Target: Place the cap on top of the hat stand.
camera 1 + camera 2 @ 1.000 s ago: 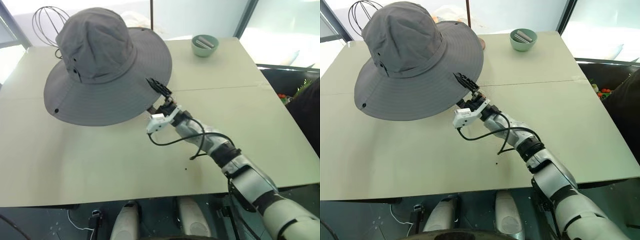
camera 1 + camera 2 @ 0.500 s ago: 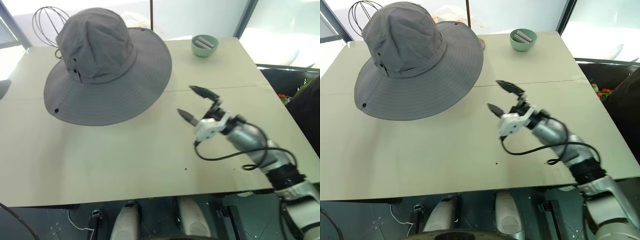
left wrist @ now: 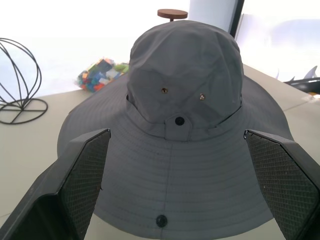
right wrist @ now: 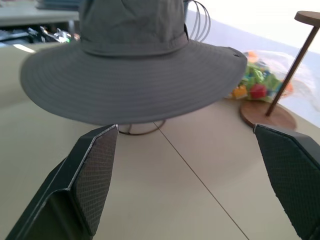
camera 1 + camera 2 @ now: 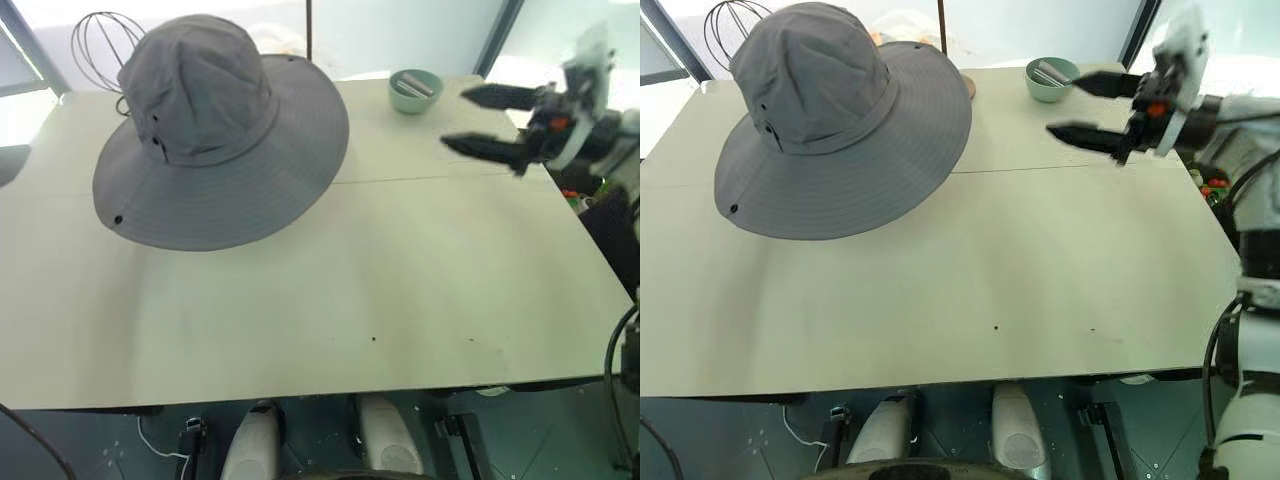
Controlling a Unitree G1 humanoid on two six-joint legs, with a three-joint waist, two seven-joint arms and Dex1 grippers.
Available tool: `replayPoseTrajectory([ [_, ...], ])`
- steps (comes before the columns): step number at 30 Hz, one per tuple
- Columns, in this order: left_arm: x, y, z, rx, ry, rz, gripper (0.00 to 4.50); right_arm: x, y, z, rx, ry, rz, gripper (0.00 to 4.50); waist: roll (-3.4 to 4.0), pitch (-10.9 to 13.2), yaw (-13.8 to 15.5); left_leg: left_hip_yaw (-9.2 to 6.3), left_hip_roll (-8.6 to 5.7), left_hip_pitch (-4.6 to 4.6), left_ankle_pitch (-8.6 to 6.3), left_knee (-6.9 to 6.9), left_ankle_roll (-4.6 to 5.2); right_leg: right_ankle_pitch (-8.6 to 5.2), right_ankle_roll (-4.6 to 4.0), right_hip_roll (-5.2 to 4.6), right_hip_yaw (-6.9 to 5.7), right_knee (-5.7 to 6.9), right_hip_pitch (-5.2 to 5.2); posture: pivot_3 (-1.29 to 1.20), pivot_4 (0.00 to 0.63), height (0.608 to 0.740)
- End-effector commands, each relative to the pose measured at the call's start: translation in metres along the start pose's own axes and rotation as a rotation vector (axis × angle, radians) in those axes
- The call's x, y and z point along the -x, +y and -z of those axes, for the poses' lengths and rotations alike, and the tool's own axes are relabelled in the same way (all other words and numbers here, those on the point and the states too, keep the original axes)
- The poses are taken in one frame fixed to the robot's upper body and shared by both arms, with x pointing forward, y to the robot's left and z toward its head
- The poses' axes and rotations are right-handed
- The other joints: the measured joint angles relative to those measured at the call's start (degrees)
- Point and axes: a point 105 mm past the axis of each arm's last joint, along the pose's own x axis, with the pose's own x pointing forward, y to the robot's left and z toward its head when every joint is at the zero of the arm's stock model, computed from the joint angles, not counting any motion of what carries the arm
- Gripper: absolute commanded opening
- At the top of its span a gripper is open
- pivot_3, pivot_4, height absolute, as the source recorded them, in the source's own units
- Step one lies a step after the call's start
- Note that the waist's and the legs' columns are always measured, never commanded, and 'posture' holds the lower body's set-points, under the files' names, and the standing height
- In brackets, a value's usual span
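Sitting high over the table's far left corner, the cap (image 5: 215,135) looks already seated on the hat stand (image 4: 145,129), whose round wire loop base peeks out on the table under the brim. The crown stands upright and the brim hangs clear of the table all round, a little lower on the near left side. To finish well, I'd judge both arms should simply stay clear of that brim, since any brush could tip the soft cap off the thin wire.

The right gripper (image 5: 1087,108) hovers above the table's far right corner with jaws spread wide and empty, near the green bowl (image 5: 414,90). The left gripper (image 3: 177,185) faces the cap from its side, jaws wide apart, holding nothing. Beyond the cap stand a second wire stand (image 3: 20,82), a wooden-based pole (image 4: 292,60) and coloured bricks (image 3: 100,72).
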Motion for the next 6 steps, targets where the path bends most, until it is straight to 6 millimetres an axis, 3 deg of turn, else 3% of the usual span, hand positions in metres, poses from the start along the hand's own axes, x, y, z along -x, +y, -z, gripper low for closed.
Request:
replayPoseTrajectory([
  [1,-0.001,-0.011,-0.013,-0.052,-0.027,0.011,4.50,0.006,-0.007,-0.011,-0.004,-0.015,-0.006,4.42,0.00,0.00,0.19,0.00,0.00,-0.03,0.00,0.01,0.00,0.00,0.00,-0.01,0.00,-0.02,-0.01,0.00,0.150,0.740],
  [6,-0.005,-0.020,-0.018,-0.074,-0.019,0.009,4.50,0.011,0.006,-0.011,-0.008,0.051,-0.130,4.42,0.01,0.02,0.16,0.02,-0.01,-0.05,0.00,0.02,0.00,0.00,0.02,-0.03,0.00,-0.03,-0.02,0.00,0.150,0.740],
])
